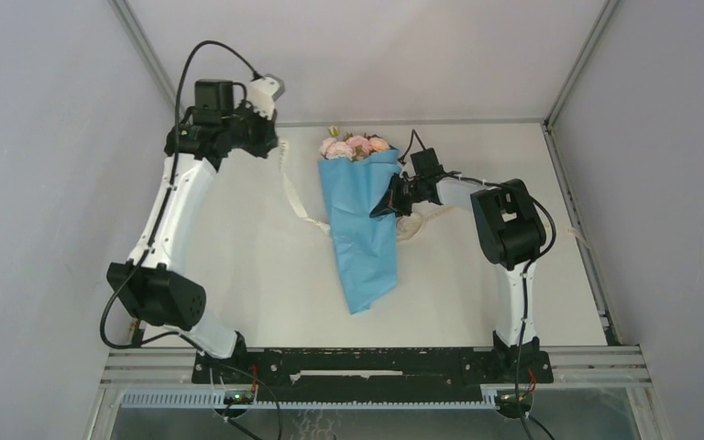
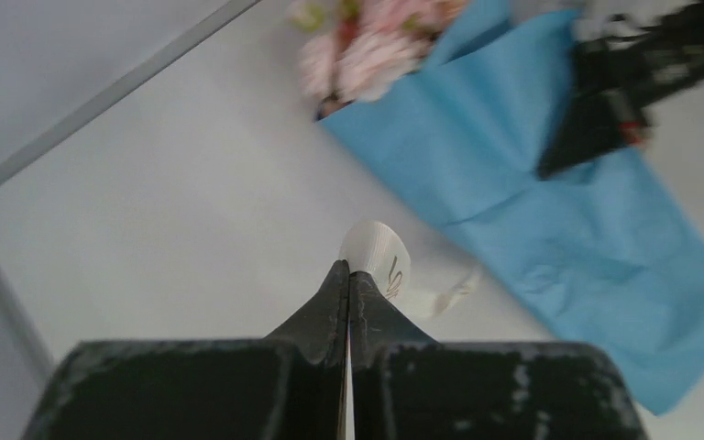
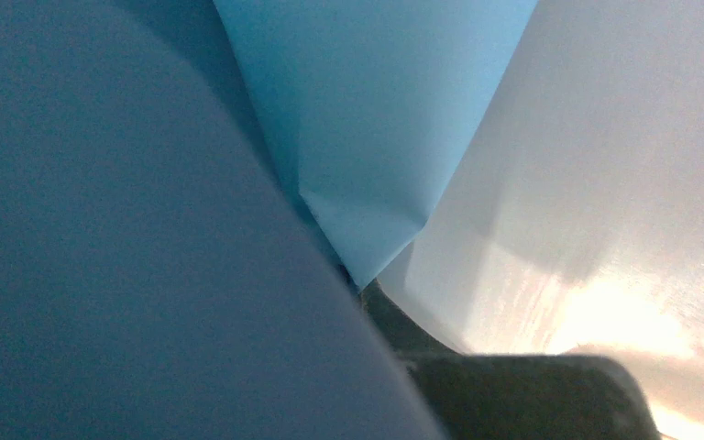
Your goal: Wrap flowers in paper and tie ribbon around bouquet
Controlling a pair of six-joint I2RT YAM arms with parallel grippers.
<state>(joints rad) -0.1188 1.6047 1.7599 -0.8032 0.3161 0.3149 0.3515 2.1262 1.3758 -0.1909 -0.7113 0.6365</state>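
The bouquet (image 1: 364, 225) lies mid-table, a light-blue paper (image 2: 550, 202) cone with pink flowers (image 1: 354, 145) at its far, wide end. The flowers (image 2: 357, 50) also show at the top of the left wrist view. My left gripper (image 1: 273, 145) is raised left of the blooms and shut on the cream ribbon (image 2: 378, 255), pinched at my left gripper's (image 2: 349, 271) tips. The ribbon (image 1: 295, 200) trails down to the cone's left edge and shows again on its right. My right gripper (image 1: 390, 203) is shut on the cone's right edge. The paper (image 3: 376, 110) runs into my right gripper (image 3: 359, 286).
A white tabletop (image 1: 257, 275) surrounds the bouquet, with grey walls behind and on both sides. A metal rail (image 1: 596, 275) runs along the right edge. The arm bases sit on a black bar (image 1: 367, 365) at the near edge.
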